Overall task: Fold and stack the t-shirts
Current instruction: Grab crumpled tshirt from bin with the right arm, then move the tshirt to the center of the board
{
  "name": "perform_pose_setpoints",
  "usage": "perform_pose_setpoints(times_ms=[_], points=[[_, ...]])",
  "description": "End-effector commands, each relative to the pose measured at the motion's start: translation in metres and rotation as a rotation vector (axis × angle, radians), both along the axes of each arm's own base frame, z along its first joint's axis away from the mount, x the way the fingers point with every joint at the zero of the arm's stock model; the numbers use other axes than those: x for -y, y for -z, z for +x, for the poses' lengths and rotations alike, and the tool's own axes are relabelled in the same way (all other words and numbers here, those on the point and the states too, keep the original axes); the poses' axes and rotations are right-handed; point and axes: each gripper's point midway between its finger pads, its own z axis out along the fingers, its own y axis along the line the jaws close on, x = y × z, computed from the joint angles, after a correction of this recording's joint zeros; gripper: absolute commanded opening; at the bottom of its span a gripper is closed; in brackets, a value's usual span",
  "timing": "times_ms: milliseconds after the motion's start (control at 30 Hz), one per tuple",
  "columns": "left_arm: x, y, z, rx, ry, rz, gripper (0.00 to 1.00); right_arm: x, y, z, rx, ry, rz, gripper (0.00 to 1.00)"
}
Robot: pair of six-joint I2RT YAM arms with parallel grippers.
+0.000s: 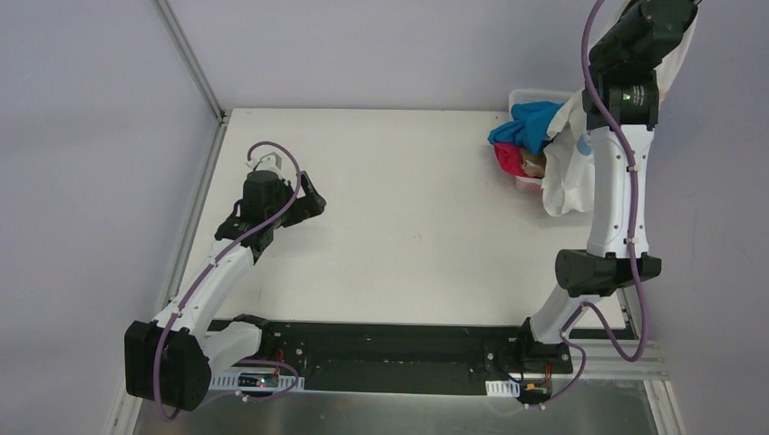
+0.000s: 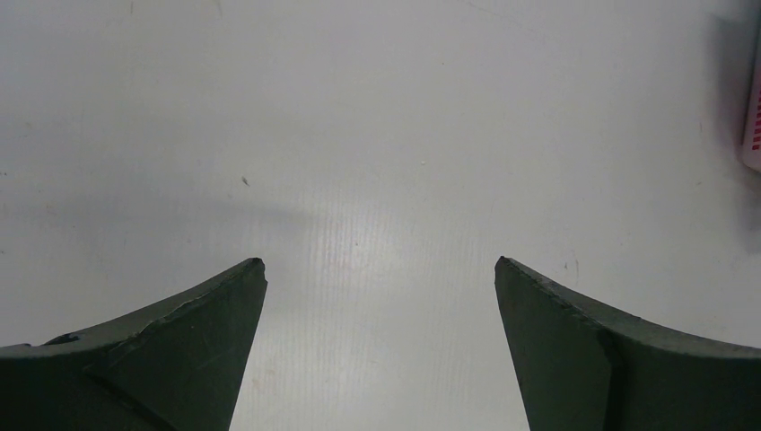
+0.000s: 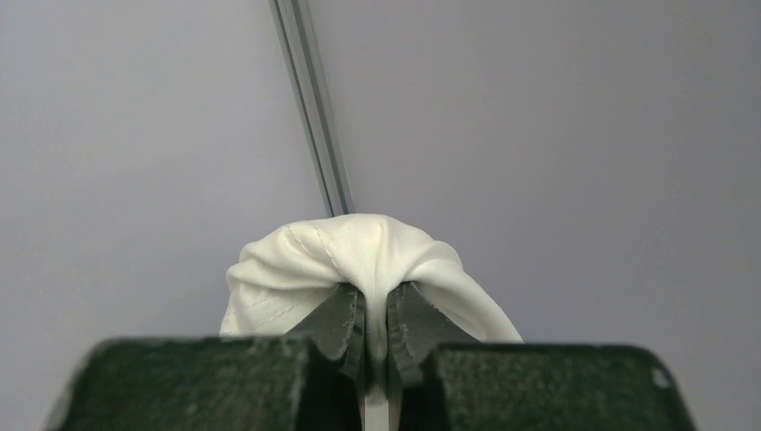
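My right gripper is shut on a bunched fold of the white t-shirt and holds it high in the air. In the top view the white t-shirt hangs down from the raised right arm beside the basket. A bright blue t-shirt and a magenta-pink one lie bundled in the basket, with a bit of tan cloth next to the pink. My left gripper is open and empty, low over bare table at the left; it also shows in the top view.
The white plastic basket stands at the table's back right corner; its edge shows at the right of the left wrist view. Grey walls and a metal frame post bound the table. A black base rail runs along the near edge.
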Motion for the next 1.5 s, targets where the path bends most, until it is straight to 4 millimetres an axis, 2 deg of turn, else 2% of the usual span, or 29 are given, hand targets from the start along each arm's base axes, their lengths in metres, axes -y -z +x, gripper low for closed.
perform_pose_setpoints(times_ms=[0,167,367,467,567,667,700,800,900,967,1100,1300,1467], points=[[-0.004,-0.022,0.004,0.055,-0.029,-0.002,1.0,0.001,-0.073,-0.045,0.225,-0.001,-0.055,0.0],[-0.004,-0.024,0.005,0.057,-0.029,-0.004,1.0,-0.009,-0.094,-0.071,0.295,-0.077,-0.07,0.0],[-0.001,-0.025,0.005,0.055,-0.022,-0.016,1.0,-0.033,-0.123,-0.122,0.413,-0.265,-0.058,0.0],[0.0,-0.026,0.004,0.056,-0.015,-0.021,1.0,-0.039,-0.135,-0.148,0.451,-0.308,-0.072,0.0],[0.001,-0.028,0.005,0.06,-0.012,-0.022,1.0,-0.039,-0.141,-0.171,0.487,-0.322,-0.064,0.0],[0.001,-0.028,0.004,0.058,-0.011,-0.025,1.0,-0.052,-0.139,-0.183,0.505,-0.407,-0.065,0.0],[0.002,-0.028,0.004,0.057,-0.009,-0.028,1.0,-0.059,-0.132,-0.181,0.481,-0.451,-0.052,0.0],[0.004,-0.026,0.003,0.051,-0.001,-0.035,1.0,-0.091,-0.114,-0.175,0.433,-0.652,-0.002,0.0],[0.004,-0.028,0.001,0.056,0.001,-0.042,1.0,-0.147,-0.096,-0.171,0.361,-0.975,0.043,0.0],[0.004,-0.031,0.0,0.063,0.002,-0.044,1.0,-0.177,-0.088,-0.168,0.325,-1.156,0.11,0.0],[0.001,-0.032,-0.003,0.068,-0.008,-0.041,1.0,-0.229,-0.082,-0.17,0.272,-1.495,0.243,0.0],[-0.006,-0.032,-0.01,0.075,-0.036,-0.027,1.0,-0.283,-0.081,-0.172,0.228,-1.765,0.318,0.0],[-0.018,-0.03,-0.019,0.065,-0.093,-0.004,1.0,-0.352,-0.056,-0.165,0.089,-1.93,0.337,0.0]])
